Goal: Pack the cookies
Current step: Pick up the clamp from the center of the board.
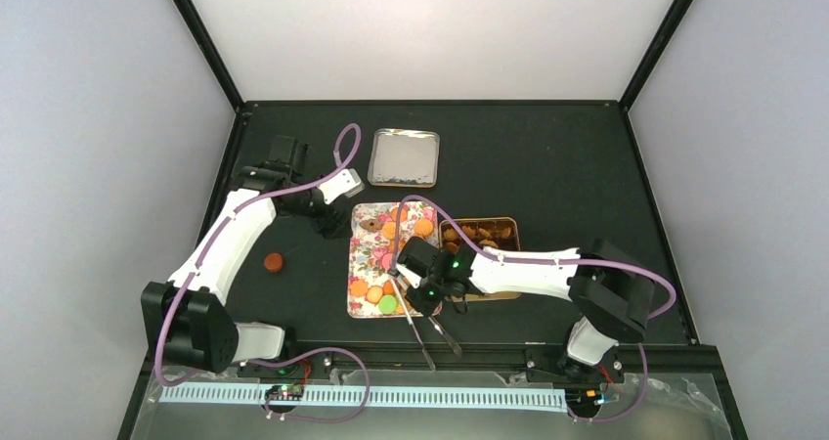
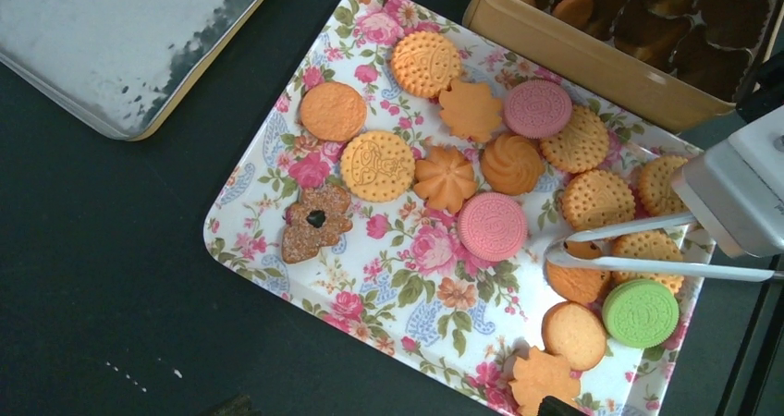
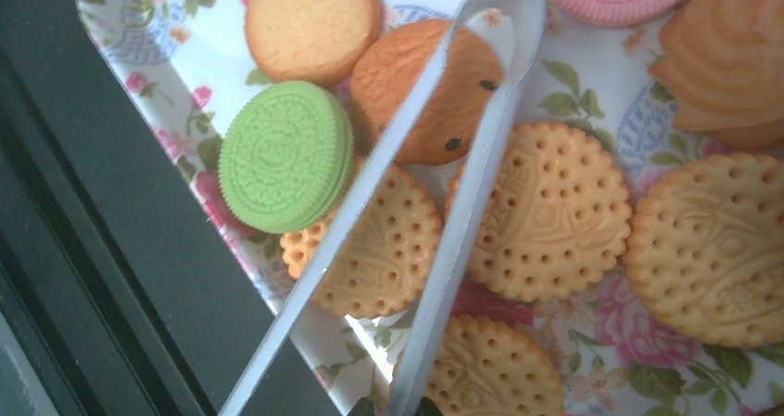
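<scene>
Slip risk: right claw clamps thin metal tongs, bent end over smooth round orange cookie at 6 o'clock end of floral tray. Shallow bite could drop it before brown tin at 3 o'clock, or nudge green cookie touching it. Left claw open, empty, at tray's 11 o'clock.

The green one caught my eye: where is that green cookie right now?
In the top view the green cookie lies by the floral tray's near edge, the one toward the arms' bases, just beside the bent end of the tongs.
</scene>
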Available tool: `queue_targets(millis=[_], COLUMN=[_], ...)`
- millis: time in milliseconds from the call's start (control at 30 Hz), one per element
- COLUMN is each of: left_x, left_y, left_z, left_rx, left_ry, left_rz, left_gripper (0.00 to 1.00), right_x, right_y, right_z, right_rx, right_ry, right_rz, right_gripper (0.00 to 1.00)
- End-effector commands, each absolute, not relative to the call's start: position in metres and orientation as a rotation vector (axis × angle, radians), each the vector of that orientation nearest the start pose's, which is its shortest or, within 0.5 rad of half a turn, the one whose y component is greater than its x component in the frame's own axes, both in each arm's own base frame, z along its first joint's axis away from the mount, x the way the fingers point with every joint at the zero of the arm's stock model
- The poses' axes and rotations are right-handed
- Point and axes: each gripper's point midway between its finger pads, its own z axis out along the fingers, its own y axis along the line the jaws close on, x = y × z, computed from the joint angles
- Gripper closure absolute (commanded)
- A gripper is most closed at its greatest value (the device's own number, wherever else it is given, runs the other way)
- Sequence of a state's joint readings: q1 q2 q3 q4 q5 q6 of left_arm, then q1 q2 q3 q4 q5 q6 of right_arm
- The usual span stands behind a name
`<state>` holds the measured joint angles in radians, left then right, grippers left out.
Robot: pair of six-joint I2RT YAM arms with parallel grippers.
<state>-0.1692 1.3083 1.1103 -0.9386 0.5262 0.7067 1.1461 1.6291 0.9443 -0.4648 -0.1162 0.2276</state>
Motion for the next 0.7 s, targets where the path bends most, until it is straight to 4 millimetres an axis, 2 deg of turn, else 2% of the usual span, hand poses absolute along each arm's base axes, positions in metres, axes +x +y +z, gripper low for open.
queue_targets(millis=[0,67,167,367,467,533,667], left_x=[0.271,0.269,0.268,0.269,0.269,0.267,0.250], left_y=[-0.136,-0.135,-0.136,-0.141,-0.145,-0.149,-0.169], left_z=[0.185,0.193,0.196,0.207,0.219,0.230,0.264], left_rx=[1.196,1.194,1.196,1.185,1.173,1.172,1.209], left_ry=[2.234,2.210,2.197,2.176,2.153,2.124,1.983], left_rz=[-0.556,-0.541,-0.543,-0.578,-0.606,-0.644,-0.820], left_gripper=[0.20,0.20,0.20,0.20,0.19,0.18,0.09], right_x=[0.136,0.138,0.142,0.157,0.171,0.184,0.214], right_y=[0.345,0.346,0.347,0.347,0.343,0.341,0.337], right_z=[0.041,0.044,0.054,0.092,0.119,0.143,0.211], right_rx=[-1.276,-1.269,-1.249,-1.162,-1.075,-0.996,-0.787], right_ry=[2.503,2.491,2.461,2.386,2.336,2.293,2.132], right_rz=[0.498,0.498,0.499,0.477,0.442,0.432,0.535], right_gripper=[0.92,0.98,0.99,0.99,0.99,0.99,0.99])
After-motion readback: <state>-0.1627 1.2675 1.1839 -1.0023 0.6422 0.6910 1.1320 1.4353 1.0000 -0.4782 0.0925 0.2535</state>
